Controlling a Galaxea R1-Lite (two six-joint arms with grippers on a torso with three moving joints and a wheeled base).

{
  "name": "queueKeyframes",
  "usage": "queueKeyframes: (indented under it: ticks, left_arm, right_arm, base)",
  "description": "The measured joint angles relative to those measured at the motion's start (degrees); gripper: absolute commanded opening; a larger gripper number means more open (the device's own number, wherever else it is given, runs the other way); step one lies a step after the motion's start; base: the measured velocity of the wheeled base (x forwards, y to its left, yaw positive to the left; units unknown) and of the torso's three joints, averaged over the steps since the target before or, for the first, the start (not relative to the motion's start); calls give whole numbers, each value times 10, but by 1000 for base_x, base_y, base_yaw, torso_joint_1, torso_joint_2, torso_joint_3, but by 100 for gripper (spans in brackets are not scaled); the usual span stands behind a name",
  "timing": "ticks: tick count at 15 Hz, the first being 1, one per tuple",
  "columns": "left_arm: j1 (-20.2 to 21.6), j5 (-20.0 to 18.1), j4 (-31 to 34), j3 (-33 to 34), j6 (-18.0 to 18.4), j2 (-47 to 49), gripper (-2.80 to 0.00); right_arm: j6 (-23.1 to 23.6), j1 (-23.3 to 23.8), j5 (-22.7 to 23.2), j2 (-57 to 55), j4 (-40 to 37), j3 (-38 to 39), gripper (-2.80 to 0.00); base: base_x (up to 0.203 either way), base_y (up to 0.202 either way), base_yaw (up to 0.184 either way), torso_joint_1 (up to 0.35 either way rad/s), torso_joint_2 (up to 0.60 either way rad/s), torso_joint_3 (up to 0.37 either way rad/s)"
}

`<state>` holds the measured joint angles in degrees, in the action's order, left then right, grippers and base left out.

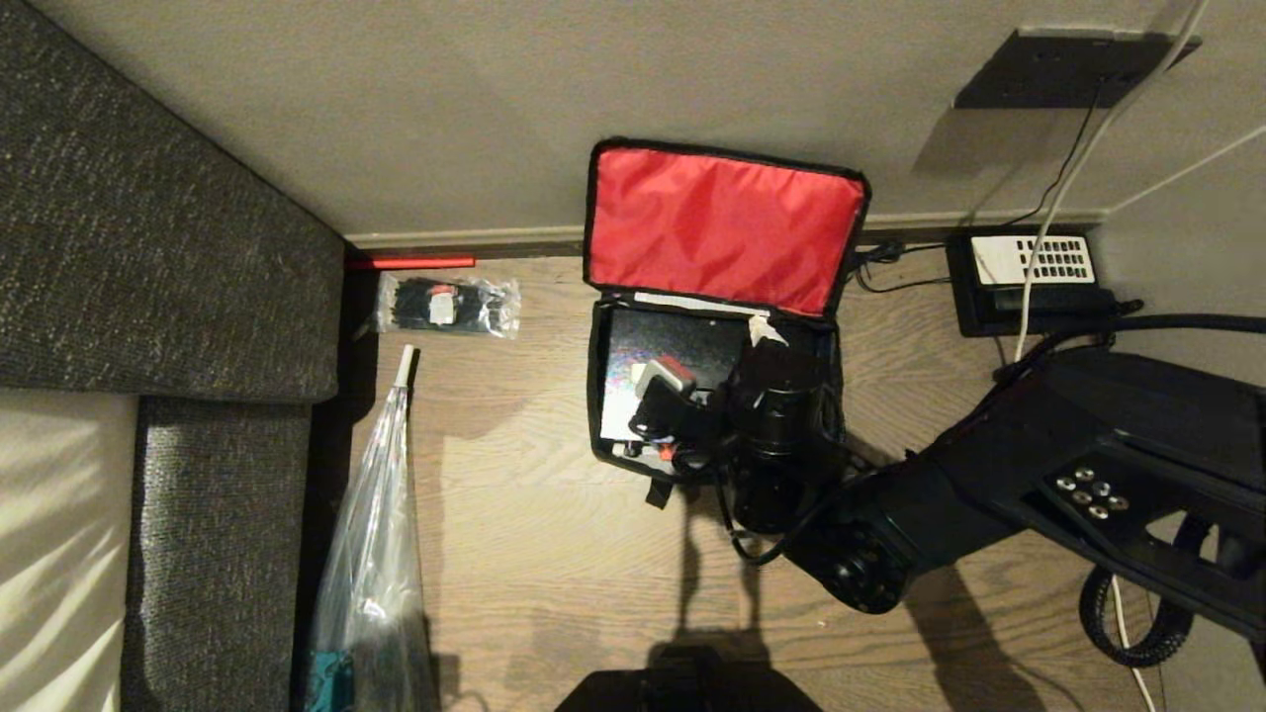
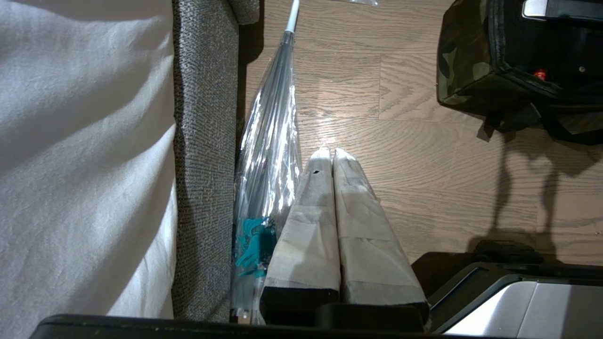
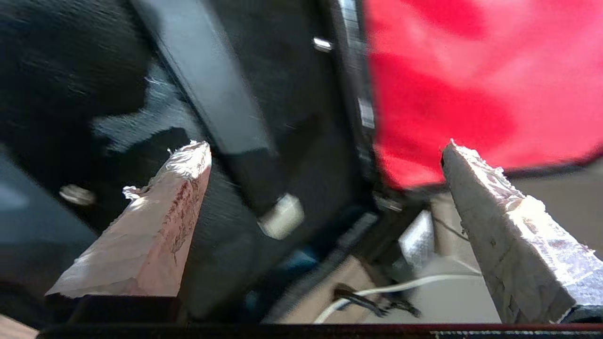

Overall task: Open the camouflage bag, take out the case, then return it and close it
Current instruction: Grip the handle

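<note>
Hovering over open camouflage bag [image 1: 727, 222], right gripper [image 3: 325, 150] jaws wide apart, holding nothing.

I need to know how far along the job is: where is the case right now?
In the head view the case lies inside the open camouflage bag by the wall, below its raised red lid, with the open right gripper over it.
</note>
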<state>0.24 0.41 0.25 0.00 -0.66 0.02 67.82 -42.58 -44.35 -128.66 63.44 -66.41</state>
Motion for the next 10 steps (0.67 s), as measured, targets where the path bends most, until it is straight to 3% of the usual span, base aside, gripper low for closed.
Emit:
queueKeyframes:
  ticks: [6, 10]
  left_arm:
    - [0, 0, 0, 0, 0, 0, -280]
    - [0, 0, 0, 0, 0, 0, -280]
  right_arm:
    - [-4, 4, 9, -35, 7, -23, 0]
    - [52, 5, 22, -45, 41, -22, 0]
  base:
    - [0, 0, 0, 0, 0, 0]
    - [0, 0, 0, 0, 0, 0]
